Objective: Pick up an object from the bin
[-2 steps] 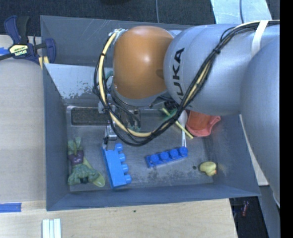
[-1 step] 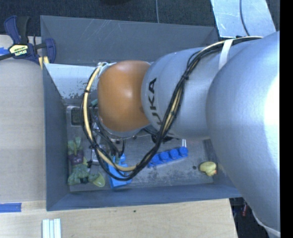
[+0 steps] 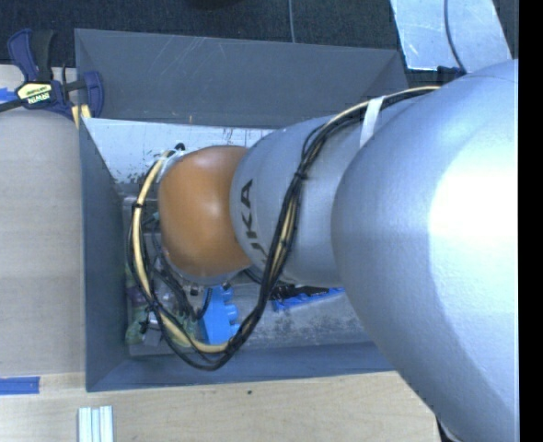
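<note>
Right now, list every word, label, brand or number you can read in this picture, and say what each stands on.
"KA": black letters turned on their side, on the arm's grey wrist link, beside the orange cover; any letters before them are hidden by the curve of the link.
Orange cover: no text on it.
Blue plastic piece near the front of the bin: no lettering that can be read.

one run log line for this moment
arm: deep in grey metal bin | orange wrist cover: over bin's left half | nearby: long blue thing on floor, beside arm | grasp: cannot tell
</note>
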Tool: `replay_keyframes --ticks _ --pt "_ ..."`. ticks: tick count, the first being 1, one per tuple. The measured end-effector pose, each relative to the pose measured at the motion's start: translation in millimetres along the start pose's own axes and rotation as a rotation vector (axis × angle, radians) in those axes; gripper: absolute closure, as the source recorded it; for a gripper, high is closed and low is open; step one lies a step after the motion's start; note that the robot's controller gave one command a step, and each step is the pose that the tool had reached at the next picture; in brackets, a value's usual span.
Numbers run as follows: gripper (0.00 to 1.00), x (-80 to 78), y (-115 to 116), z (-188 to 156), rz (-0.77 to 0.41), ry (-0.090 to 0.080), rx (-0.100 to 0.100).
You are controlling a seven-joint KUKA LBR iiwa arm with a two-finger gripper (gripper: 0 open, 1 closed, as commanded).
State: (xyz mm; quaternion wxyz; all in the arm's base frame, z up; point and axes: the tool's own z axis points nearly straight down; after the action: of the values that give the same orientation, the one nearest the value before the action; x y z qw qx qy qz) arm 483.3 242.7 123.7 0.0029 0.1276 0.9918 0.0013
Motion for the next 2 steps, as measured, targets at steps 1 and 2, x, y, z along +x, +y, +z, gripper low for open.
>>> replay_keyframes --ticks 1,2 --pt "0.0 -1.2 -3 1 -0.039 0.003 0.001" --pt "0.0 -11.2 -29 56 0.149 0.007 0.004"
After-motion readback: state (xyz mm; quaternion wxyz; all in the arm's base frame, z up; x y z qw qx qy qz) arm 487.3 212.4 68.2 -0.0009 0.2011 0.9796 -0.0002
